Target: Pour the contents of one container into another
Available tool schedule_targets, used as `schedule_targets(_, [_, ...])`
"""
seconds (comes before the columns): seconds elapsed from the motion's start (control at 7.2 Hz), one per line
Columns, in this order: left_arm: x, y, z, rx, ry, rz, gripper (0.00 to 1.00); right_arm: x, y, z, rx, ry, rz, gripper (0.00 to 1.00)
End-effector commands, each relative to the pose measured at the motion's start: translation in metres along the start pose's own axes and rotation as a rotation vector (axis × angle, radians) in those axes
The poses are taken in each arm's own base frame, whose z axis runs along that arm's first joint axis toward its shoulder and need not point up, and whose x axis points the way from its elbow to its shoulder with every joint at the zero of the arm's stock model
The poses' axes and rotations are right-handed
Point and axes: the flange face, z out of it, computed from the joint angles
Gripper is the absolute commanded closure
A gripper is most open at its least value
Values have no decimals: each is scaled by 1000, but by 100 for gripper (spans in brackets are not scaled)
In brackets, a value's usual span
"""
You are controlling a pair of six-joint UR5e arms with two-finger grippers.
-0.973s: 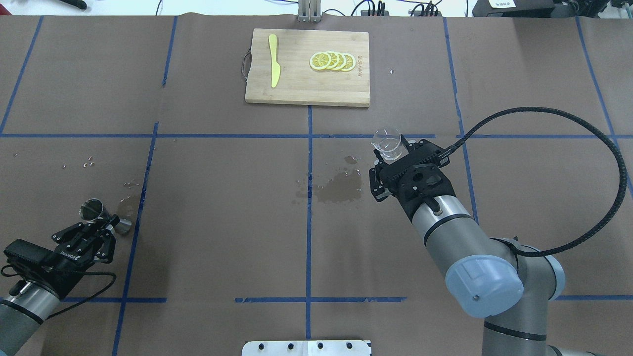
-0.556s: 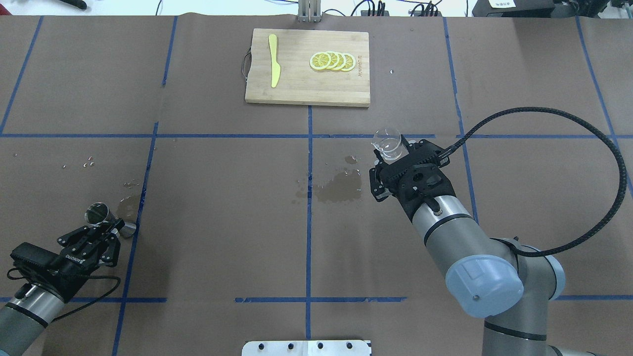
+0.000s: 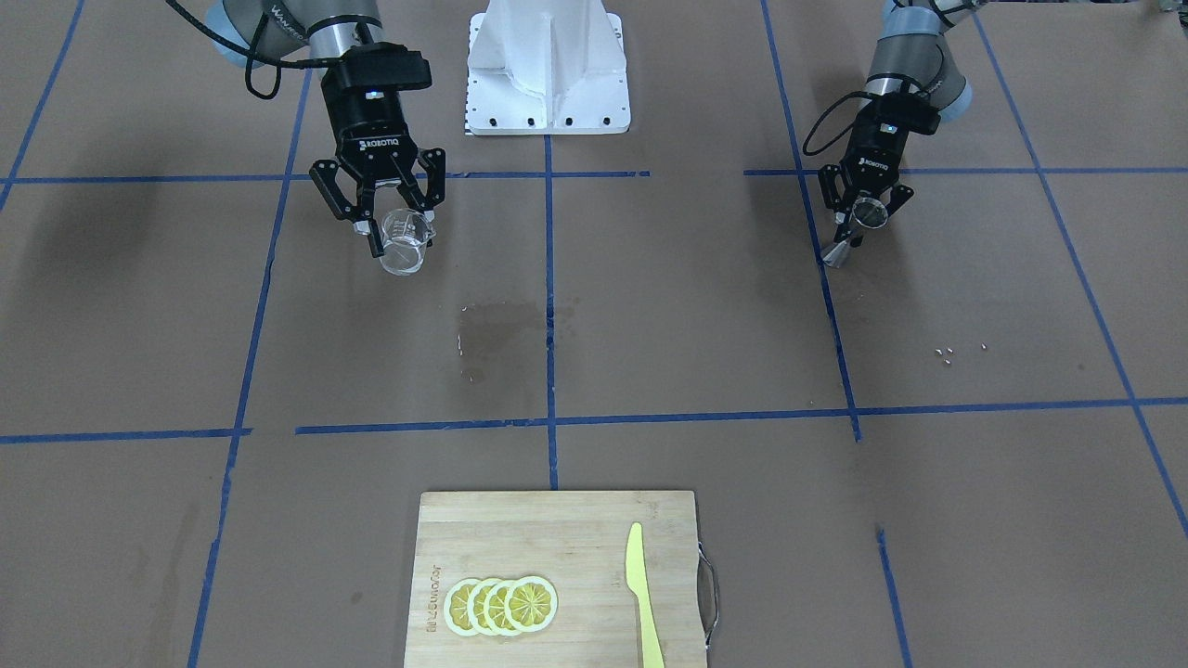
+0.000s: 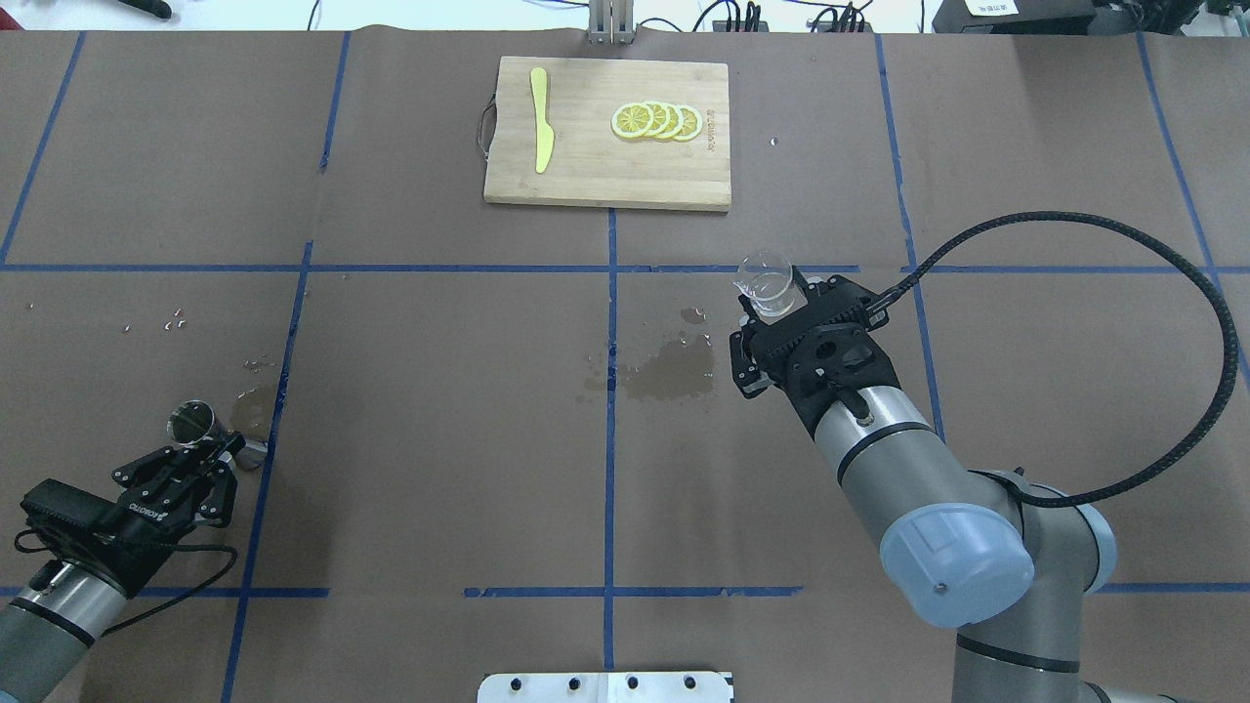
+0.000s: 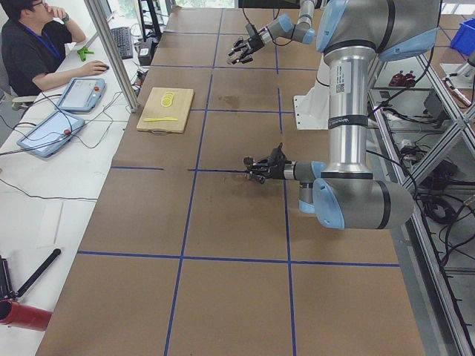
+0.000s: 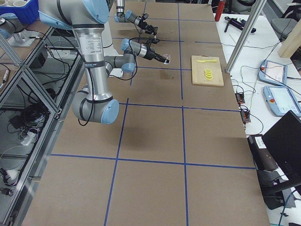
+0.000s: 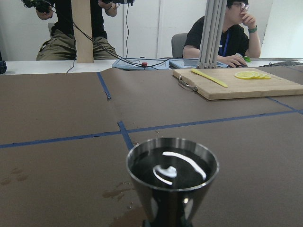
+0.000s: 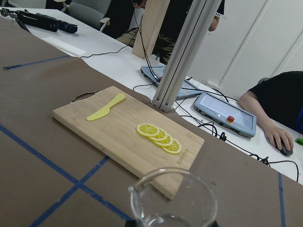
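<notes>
I log: right gripper pinches glass cup beside the wet stain, upright, presumably against spilling; left gripper pinches jigger well apart from it, mouth-up to receive.

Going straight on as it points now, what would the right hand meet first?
Probably the wooden cutting board, near the yellow lemon slices; nothing lies between. The right hand's height is unclear, so it may pass above.

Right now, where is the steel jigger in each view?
Exterior front-facing: jigger upper right.
Overhead exterior: lower left.
Exterior left: centre, tiny, hard to make out.
Exterior right: top, left of centre, tiny.
Left wrist-mounted: bottom centre, close up.
Right wrist-mounted: not in it.
Shared landmark: cutting board, in all six.
</notes>
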Motion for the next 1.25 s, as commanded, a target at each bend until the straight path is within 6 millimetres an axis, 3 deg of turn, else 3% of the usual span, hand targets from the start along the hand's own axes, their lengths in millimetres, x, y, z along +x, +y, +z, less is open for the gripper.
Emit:
schedule_targets(0.0, [-1,1,0,0,-2,5,100,0,0,0,0,0,0,100])
schedule_targets(0.28, [-2,1,0,0,-5,12,94,0,0,0,0,0,0,100])
schedule_targets(1.11, [0,-1,0,9,-8,32,46,0,0,0,0,0,0,100])
